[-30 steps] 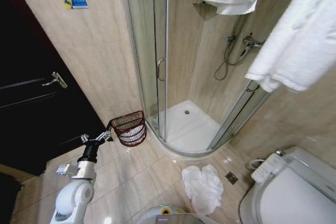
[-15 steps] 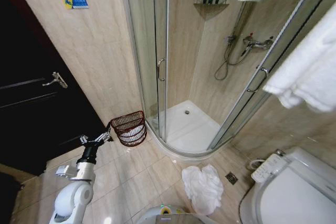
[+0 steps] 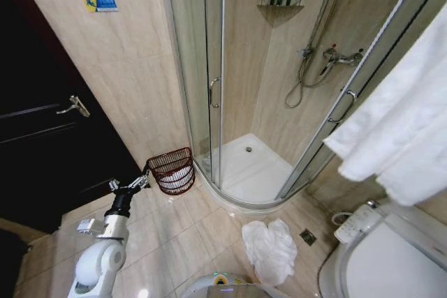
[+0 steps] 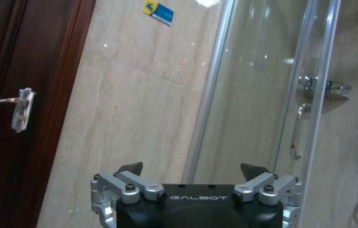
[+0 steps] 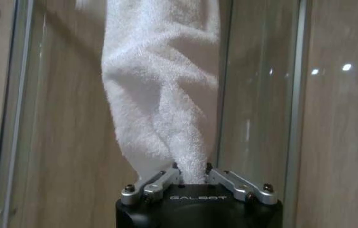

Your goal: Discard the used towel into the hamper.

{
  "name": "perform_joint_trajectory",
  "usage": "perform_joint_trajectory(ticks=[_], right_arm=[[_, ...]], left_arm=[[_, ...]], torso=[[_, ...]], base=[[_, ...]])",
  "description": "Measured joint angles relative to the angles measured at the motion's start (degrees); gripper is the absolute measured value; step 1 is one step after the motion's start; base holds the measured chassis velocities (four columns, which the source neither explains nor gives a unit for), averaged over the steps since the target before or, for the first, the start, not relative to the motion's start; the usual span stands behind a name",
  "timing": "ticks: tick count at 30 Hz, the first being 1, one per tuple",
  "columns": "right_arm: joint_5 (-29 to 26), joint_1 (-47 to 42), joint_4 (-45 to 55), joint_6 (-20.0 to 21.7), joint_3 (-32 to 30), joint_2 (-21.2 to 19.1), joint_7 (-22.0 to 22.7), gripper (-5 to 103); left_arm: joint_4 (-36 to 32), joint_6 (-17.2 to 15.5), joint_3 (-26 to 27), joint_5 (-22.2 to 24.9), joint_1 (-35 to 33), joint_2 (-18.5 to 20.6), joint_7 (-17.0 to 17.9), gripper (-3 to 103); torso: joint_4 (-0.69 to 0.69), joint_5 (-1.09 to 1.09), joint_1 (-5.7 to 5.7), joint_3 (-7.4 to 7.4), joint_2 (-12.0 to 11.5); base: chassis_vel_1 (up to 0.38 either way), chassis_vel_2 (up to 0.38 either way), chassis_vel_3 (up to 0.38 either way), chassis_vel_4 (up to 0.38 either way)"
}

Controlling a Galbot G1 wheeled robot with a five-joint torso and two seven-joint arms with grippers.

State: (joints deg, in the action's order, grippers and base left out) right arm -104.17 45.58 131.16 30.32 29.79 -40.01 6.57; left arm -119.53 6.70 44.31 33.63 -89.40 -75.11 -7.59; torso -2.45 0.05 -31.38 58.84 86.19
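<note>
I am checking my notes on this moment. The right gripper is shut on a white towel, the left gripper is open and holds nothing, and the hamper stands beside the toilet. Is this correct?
Not quite. The hamper stands beside the shower enclosure, far from the toilet, as the head view shows. The rest holds: the right gripper is shut on the white towel, and the left gripper is open and holds nothing.

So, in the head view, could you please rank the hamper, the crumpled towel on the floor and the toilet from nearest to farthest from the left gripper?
From the left gripper, low on the left:
1. The hamper, just beyond it by the shower door.
2. The crumpled towel on the floor, lower centre.
3. The toilet, far lower right.
</note>
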Motion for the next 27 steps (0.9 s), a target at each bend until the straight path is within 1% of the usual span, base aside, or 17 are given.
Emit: perform_joint_trajectory(ticks=[1,2,3,4,7,8,11,12,15,17,19,20,21,22,23,26,27], right_arm=[[2.07,2.11,1.42,-0.93,3.69,-1.3,-0.82,9],[2.07,2.11,1.42,-0.93,3.69,-1.3,-0.82,9],[3.32,3.26,2.17,-1.45,5.78,-1.99,-1.18,9],[5.71,5.4,3.46,-2.09,9.42,-3.11,-1.69,9],[13.5,10.84,6.87,-3.98,19.66,-7.43,-3.6,9],[13.5,10.84,6.87,-3.98,19.66,-7.43,-3.6,9],[18.8,13.88,8.68,-5.2,27.14,-11.22,-5.29,9],[18.8,13.88,8.68,-5.2,27.14,-11.22,-5.29,9],[26.66,16.54,8.54,-6.95,35.05,-14.71,-8.2,9],[28.02,16.87,8.29,-7.32,36.27,-15.26,-8.68,9],[34.54,18.32,7.04,-9.39,41.5,-17.17,-10.36,9],[36.38,18.78,6.55,-10.06,42.88,-17.66,-11.01,9],[36.38,18.78,6.55,-10.06,42.88,-17.66,-11.01,9],[38.91,19.49,6.07,-11.05,45.0,-18.32,-11.91,9],[38.91,19.49,6.07,-11.05,45.0,-18.32,-11.91,9],[43.77,21.45,5.28,-13.07,49.62,-19.43,-13.68,9],[43.77,21.45,5.28,-13.07,49.62,-19.43,-13.68,9]], left_arm=[[-0.01,-0.07,-0.05,-0.03,0.13,0.13,-0.02,100],[-0.01,-0.07,-0.05,-0.03,0.13,0.13,-0.02,100],[-0.02,-0.1,-0.08,-0.04,0.16,0.18,-0.03,100],[-0.04,-0.17,-0.09,-0.07,0.19,0.29,-0.04,100],[-0.16,-0.22,-0.08,-0.22,0.03,0.35,-0.06,100],[-0.16,-0.22,-0.08,-0.22,0.03,0.35,-0.06,100],[-0.49,-0.22,-0.08,-0.61,-0.37,0.33,-0.06,100],[-0.49,-0.22,-0.08,-0.61,-0.37,0.33,-0.06,100],[-1.08,-0.28,-0.08,-0.87,-0.6,0.3,-0.06,100],[-1.16,-0.33,-0.08,-0.91,-0.6,0.3,-0.06,100],[-1.44,-0.58,-0.08,-1.24,-0.55,0.32,-0.02,100],[-1.47,-0.65,-0.09,-1.47,-0.53,0.33,-0.01,100],[-1.47,-0.65,-0.09,-1.47,-0.53,0.33,-0.01,100],[-1.55,-0.7,-0.12,-1.76,-0.49,0.3,0.0,100],[-1.55,-0.7,-0.12,-1.76,-0.49,0.3,0.0,100],[-1.81,-0.94,-0.3,-2.37,-0.5,0.05,0.02,100],[-1.81,-0.94,-0.3,-2.37,-0.5,0.05,0.02,100]], torso=[[0.01,-0.01,0.0,0.0,0.0],[0.01,-0.01,0.0,0.0,0.0],[0.01,-0.02,0.0,0.0,0.0],[0.03,-0.03,0.0,0.0,0.0],[0.0,-0.04,0.0,0.0,0.0],[0.0,-0.04,0.0,0.0,0.0],[0.0,-0.07,0.0,0.0,0.0],[0.0,-0.07,0.0,0.0,0.0],[-0.01,-0.06,0.0,0.0,0.0],[0.0,-0.07,0.0,0.0,0.0],[0.0,-0.05,0.0,0.0,0.0],[0.0,-0.02,0.0,0.0,0.0],[0.0,-0.02,0.0,0.0,0.0],[0.01,-0.01,0.0,0.0,0.0],[0.01,-0.01,0.0,0.0,0.0],[0.0,-0.05,0.0,0.0,0.0],[0.0,-0.05,0.0,0.0,0.0]], base=[[0.0,0.0,0.0,0.0],[0.0,0.0,0.0,0.0],[0.0,0.0,0.0,0.0],[0.0,0.0,0.0,0.0],[0.0,0.0,0.0,0.0],[0.0,0.0,0.0,0.0],[0.0,0.0,0.0,0.0],[0.0,0.0,0.0,0.0],[0.0,0.0,0.0,0.0],[0.0,0.0,0.0,0.0],[0.0,0.0,0.0,0.0],[0.0,0.0,0.0,0.0],[0.0,0.0,0.0,0.0],[0.0,0.0,0.0,0.0],[0.0,0.0,0.0,0.0],[0.0,0.0,0.0,0.0],[0.0,0.0,0.0,0.0]])
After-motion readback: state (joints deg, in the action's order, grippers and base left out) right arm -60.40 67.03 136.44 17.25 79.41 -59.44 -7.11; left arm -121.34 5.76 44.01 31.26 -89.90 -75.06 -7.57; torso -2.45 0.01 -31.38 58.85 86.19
